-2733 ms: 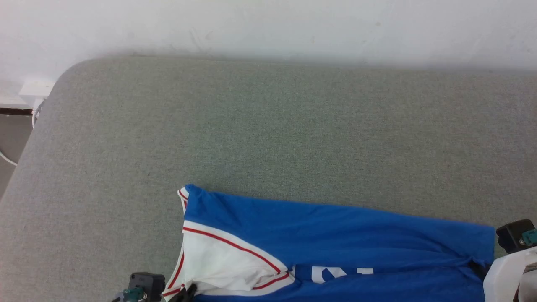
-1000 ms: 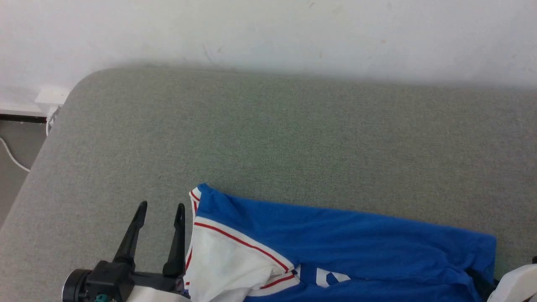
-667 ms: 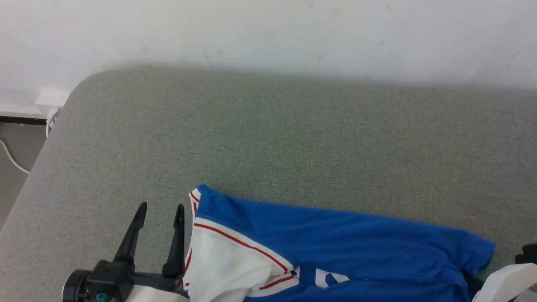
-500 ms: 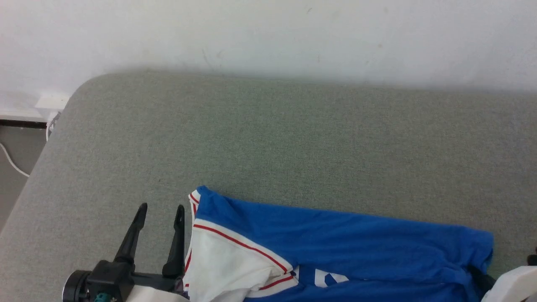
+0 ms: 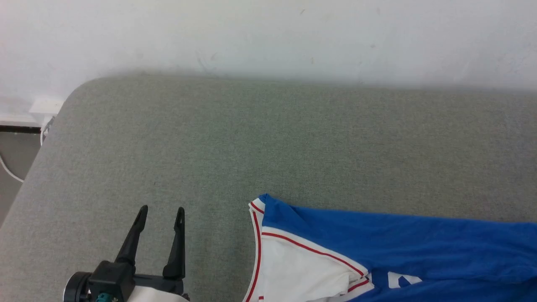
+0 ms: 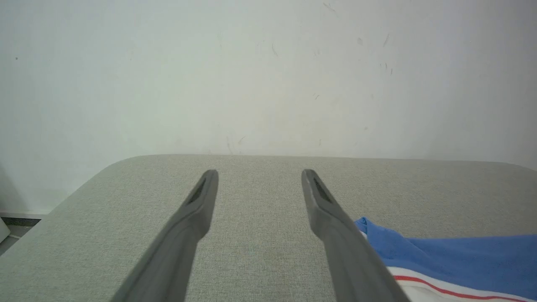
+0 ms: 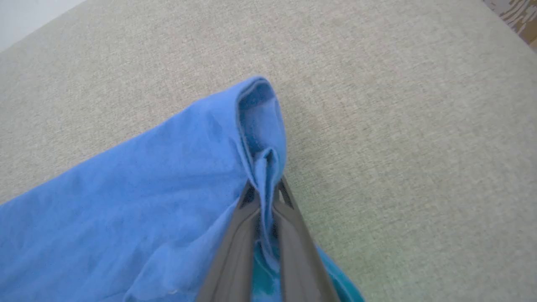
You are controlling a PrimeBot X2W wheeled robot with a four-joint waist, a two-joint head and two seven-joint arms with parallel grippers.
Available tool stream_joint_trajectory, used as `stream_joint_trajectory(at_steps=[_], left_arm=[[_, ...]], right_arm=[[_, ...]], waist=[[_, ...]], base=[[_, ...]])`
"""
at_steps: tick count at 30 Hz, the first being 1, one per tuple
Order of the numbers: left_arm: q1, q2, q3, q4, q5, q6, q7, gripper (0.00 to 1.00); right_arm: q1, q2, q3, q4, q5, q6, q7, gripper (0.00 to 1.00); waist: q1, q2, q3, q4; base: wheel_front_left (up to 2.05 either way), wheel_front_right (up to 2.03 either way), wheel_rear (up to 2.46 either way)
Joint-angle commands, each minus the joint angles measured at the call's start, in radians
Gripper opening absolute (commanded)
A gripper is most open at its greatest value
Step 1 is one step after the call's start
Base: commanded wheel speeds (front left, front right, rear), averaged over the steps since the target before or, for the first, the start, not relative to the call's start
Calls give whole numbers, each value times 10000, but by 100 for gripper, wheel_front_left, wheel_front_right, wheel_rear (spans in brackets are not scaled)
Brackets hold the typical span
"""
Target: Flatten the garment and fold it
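I see the left gripper (image 5: pixel 162 208) over the near-left part of the grey pad (image 5: pixel 268 138), jaws wide and empty, apart from the garment (image 5: pixel 377 247). The garment lies on the pad's near-right part. The right gripper (image 7: pixel 265 184) is clamped on a blue fold of its edge.

Before me lies a grey-green fabric pad (image 5: pixel 268 138), flat and finely woven, with a rounded far-left corner. Its far edge meets a white wall (image 5: pixel 268 33) marked by small scuffs and scratches. Off the pad's left edge I see grey floor (image 5: pixel 14 153), a thin white cable (image 5: pixel 7 171) curving over it, a dark skirting line (image 5: pixel 16 129) and a small white box (image 5: pixel 44 105) at the wall's foot. In the right wrist view, a wood-grained patch (image 7: pixel 518 14) shows past the pad's edge.
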Motion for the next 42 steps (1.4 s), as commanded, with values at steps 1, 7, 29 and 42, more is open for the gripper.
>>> stream_joint_trajectory(at_steps=[1,7,29,42], left_arm=[[23,-1,39,38,130,-64,-47,100],[85,75,-63,102,107,-66,-47,100],[226,247,-576,355,-56,-68,-47,100],[24,224,-676,390,-334,-69,-47,100]], right_arm=[[-120,63,263,-258,92,-21,129,0],[496,422,1369,-1669,388,-21,737,0],[836,2080,6322,-5109,2612,-21,3120,0],[-979,2151,7943,-1633,2627,-21,1813,0]], waist=[[-1,0,-87,-41],[-1,0,-262,-28],[-1,0,-816,1626],[-1,0,-499,2621]], base=[[0,0,0],[0,0,0],[0,0,0],[0,0,0]])
